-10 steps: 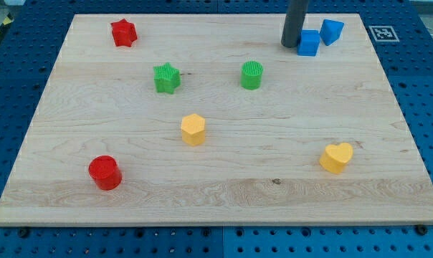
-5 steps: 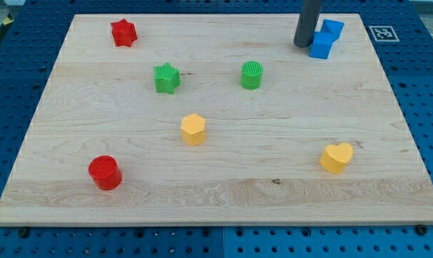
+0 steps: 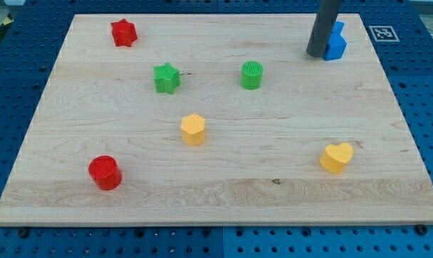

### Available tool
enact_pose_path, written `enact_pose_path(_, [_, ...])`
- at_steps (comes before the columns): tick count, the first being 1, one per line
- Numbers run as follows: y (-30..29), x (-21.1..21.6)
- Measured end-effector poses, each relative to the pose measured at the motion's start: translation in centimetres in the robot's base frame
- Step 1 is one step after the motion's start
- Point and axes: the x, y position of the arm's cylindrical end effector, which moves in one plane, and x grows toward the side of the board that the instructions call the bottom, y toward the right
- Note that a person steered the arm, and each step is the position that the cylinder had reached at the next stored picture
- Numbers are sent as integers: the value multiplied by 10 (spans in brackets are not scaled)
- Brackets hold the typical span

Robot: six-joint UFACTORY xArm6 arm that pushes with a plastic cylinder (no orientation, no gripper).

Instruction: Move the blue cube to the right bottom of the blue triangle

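Gripper: none fitted, so no open or closed state; my tip (image 3: 317, 54) presses the left side of the blue cube (image 3: 335, 48).
Blue cube: wooden worktop's (image 3: 216, 193) top right, touching the blue triangle (image 3: 338, 29) just above it.

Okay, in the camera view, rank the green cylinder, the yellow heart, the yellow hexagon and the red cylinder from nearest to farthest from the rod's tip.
From my tip, at the view's top right:
1. Green cylinder, to its left.
2. Yellow heart, below it at the right.
3. Yellow hexagon, centre-left.
4. Red cylinder, bottom left.
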Motion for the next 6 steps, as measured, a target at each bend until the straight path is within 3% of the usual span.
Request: enact_pose_path(6, [7, -4])
